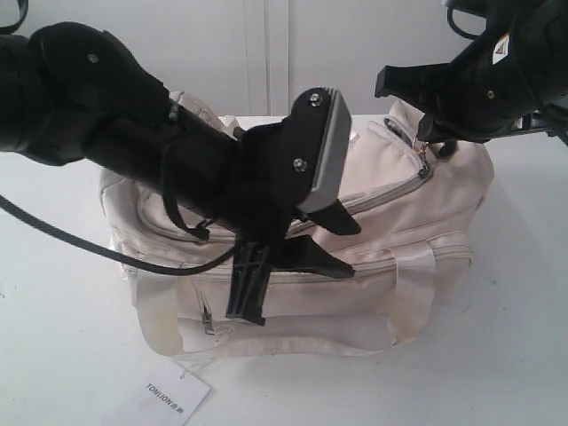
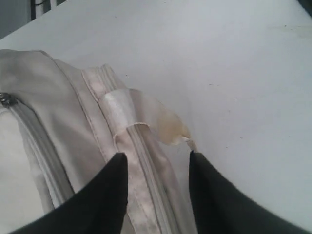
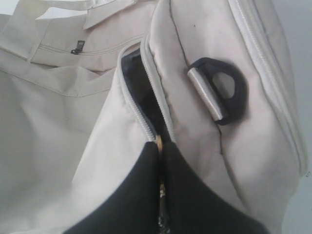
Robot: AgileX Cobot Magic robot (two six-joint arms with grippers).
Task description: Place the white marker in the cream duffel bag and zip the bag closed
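The cream duffel bag [image 1: 390, 204] sits on the white desk [image 1: 515, 337], filling the middle of the exterior view. Its long axis runs roughly 9 to 3 o'clock, with the 3 o'clock end tipped slightly toward 2. It looks soft and light, all slumping fabric. A tug on the zip would likely drag the whole bag rather than run the slider, so the far cloth wants bracing. The best hold is the zipper pull [image 3: 159, 142] itself. The satin strap handle [image 2: 119, 105] looks slippery (a poor anchor).

The white marker shows in no view, so I cannot tell whether it is inside.

Beyond the pull the zip gapes, showing dark lining [image 3: 139, 83]; closing is not yet done. A black D-ring [image 3: 224, 90] lies just beside that gap.

The right hand [image 3: 162, 146] is at the bag's 2 o'clock end, jaws pinched together on the zipper pull. The left hand [image 2: 157, 155] hangs over the front strap with its jaws spread, holding nothing. A paper tag [image 1: 173, 395] trails off the bag toward 7 o'clock.
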